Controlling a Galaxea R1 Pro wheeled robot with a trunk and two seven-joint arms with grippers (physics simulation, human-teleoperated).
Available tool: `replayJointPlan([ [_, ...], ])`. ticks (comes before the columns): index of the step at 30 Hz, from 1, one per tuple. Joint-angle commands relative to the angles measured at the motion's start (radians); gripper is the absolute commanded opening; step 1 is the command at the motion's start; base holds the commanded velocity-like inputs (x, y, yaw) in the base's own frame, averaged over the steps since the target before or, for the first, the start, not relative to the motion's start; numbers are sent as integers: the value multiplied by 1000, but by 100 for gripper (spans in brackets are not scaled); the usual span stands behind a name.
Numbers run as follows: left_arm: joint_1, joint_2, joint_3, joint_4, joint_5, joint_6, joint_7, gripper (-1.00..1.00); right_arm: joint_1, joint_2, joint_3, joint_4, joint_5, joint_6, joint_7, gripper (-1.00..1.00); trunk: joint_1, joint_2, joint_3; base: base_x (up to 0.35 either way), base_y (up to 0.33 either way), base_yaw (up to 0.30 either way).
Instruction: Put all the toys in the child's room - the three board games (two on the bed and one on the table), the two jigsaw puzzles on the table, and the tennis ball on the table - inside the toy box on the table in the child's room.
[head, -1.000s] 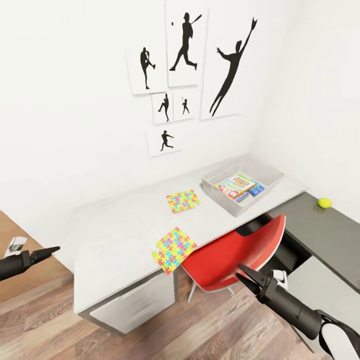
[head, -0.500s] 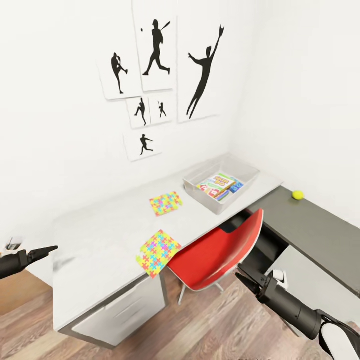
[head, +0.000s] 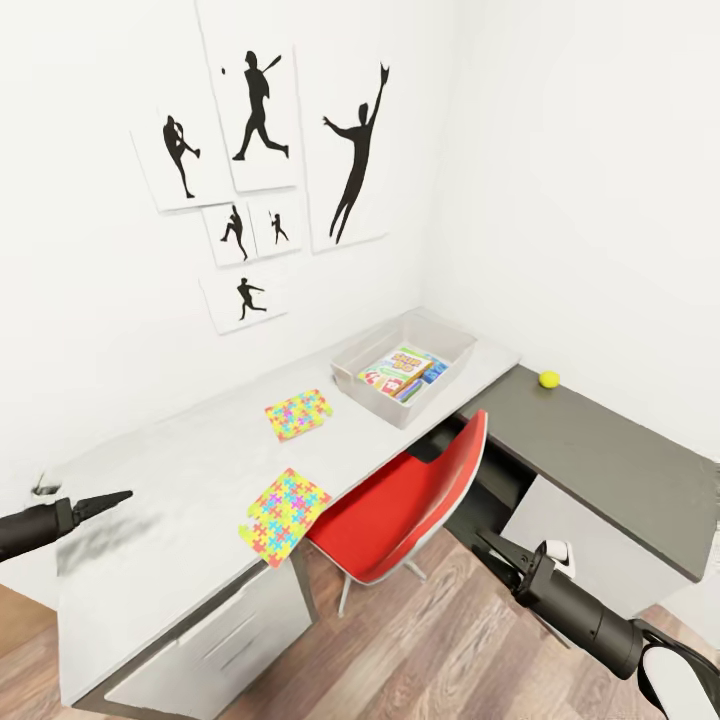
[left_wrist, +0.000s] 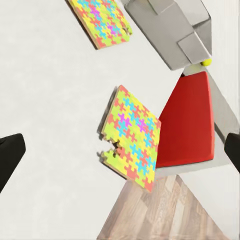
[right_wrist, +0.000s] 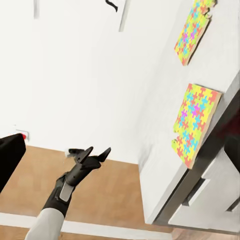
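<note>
Left gripper (head: 118, 496) hangs over the near left part of the table (head: 180, 470), fingers a small way apart in the right wrist view, holding nothing. Right gripper (head: 492, 549) is low over the wood floor (head: 420, 650), off the table's front edge near the red chair (head: 400, 505); fingers look wide apart, empty. Near puzzle (head: 284, 502) lies flat at the table's front edge, one corner overhanging, just beside the chair back. Far puzzle (head: 299, 414) lies flat further in, between the near one and the toy box (head: 352, 372). Toy box sits at the far right end of the light top, near the wall corner, with colourful game boxes (head: 405, 372) inside; can't count them. Ball (head: 549, 379) rests on the lower dark shelf unit (head: 600, 460), well apart from the toy box. Black silhouette pictures (head: 260, 150) hang on the wall above the table.
</note>
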Motion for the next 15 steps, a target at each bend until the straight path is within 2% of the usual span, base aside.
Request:
replayJointPlan([
  [1,6,-20,-29,-26,-8,13,-9,100,-1,0,-1,0,0,6,2,100,1,-2,-1,0,0,-229],
  [3,11,-41,-57,-55,-6,15,-9,100,-1,0,-1,0,0,6,2,100,1,-2,2,0,0,-229],
  [4,15,-62,-79,-84,-5,16,-9,100,-1,-1,-1,0,0,6,2,100,1,-2,3,0,0,-228],
  [6,19,-87,-96,-107,-4,17,-9,100,-1,-1,-1,0,0,6,2,100,1,-2,5,0,0,-228],
  [7,26,-112,-106,-122,-4,16,-9,100,-1,-1,-1,1,0,6,2,100,1,-2,6,0,0,-227],
  [9,37,-136,-114,-137,-5,16,-9,100,-1,-1,-1,1,0,6,2,100,1,-2,8,0,0,-227],
  [11,59,-171,-141,-167,-5,14,-9,100,-1,-2,-1,1,0,6,2,100,1,-2,10,0,0,-226],
  [15,76,-188,-186,-201,-5,11,-9,100,-2,-3,-2,2,0,6,3,100,1,-2,15,0,0,-224],
])
